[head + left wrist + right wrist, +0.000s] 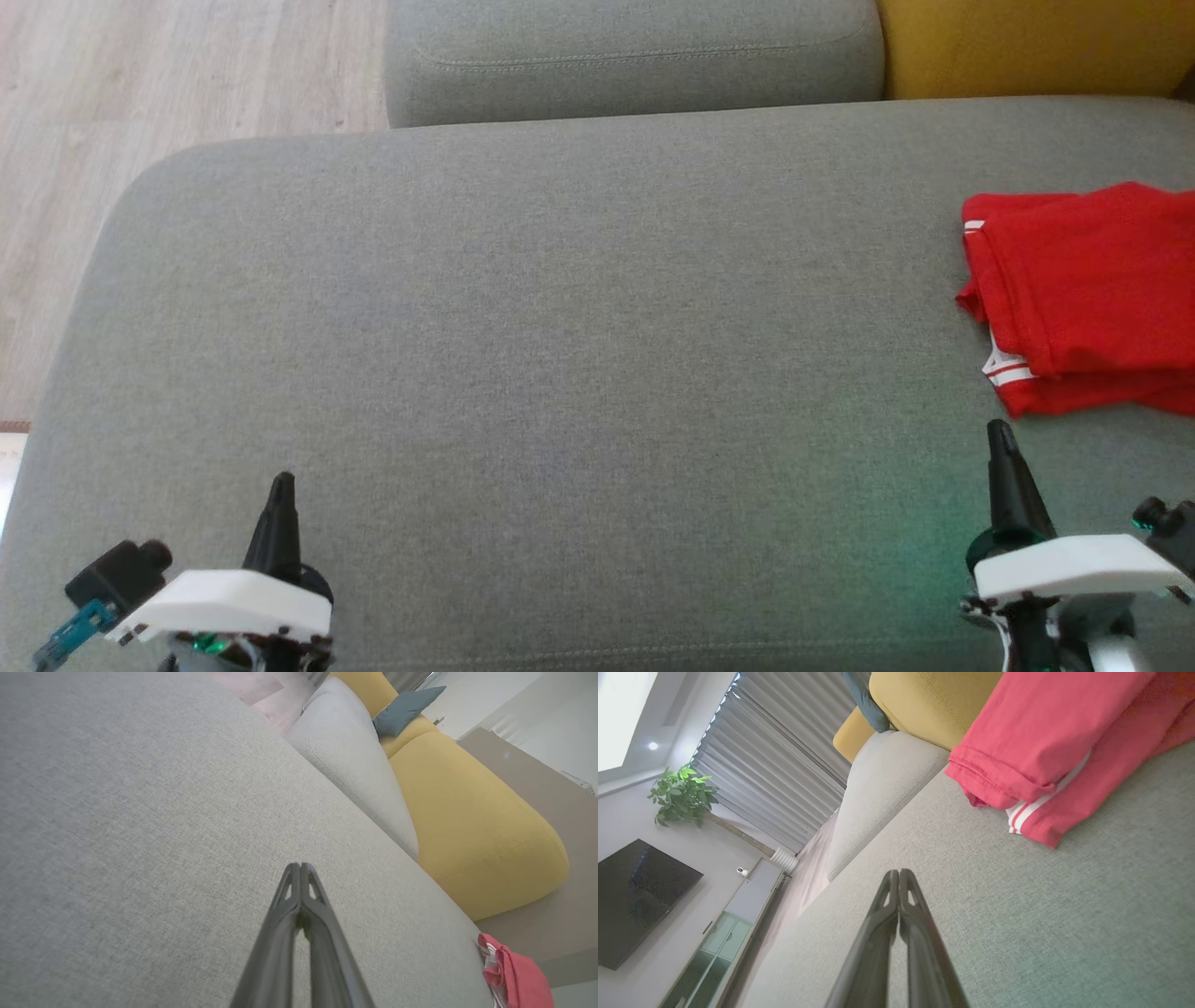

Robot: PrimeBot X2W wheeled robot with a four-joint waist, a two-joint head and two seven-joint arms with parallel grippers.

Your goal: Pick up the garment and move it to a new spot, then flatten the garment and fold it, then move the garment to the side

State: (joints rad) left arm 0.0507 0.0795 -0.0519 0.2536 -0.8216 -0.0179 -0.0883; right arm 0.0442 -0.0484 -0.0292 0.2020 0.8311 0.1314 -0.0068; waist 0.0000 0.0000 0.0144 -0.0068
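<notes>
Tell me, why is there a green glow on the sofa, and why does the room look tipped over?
Head view: a green glow tints the grey sofa seat beside the right hand, probably from a light on it; right wrist view: the camera sits tilted, so the curtains and TV slant, and the red garment looks pinker.

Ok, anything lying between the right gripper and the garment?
No, only bare grey cushion between the right gripper and the red garment, seen in head and right wrist views.
</notes>
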